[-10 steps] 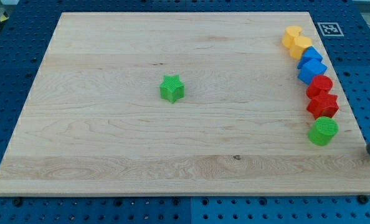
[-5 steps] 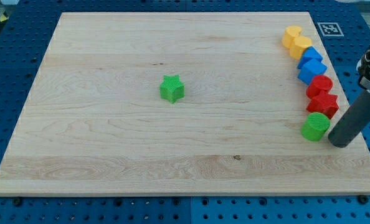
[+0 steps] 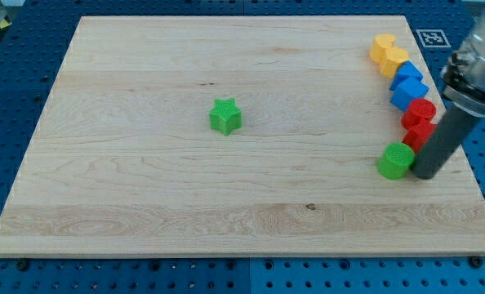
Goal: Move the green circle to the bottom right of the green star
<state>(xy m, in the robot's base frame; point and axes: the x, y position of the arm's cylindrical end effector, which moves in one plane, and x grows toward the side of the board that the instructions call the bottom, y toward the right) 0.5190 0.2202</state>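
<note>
My tip (image 3: 427,175), a bare rod with no pincer to open or close, is sitting at the frame's lower right, pressing against the right side of the green circle (image 3: 396,161), placed there so a push sends it leftward. The green star (image 3: 225,116) is lying well apart near the centre. 2 red blocks (image 3: 420,122) are crowding just above the circle

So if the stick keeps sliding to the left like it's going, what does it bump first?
My tip sits just right of the green circle, seemingly touching it, so that comes first. Beyond it the board looks free; the green star lies farther left and higher, likely off that line.
</note>
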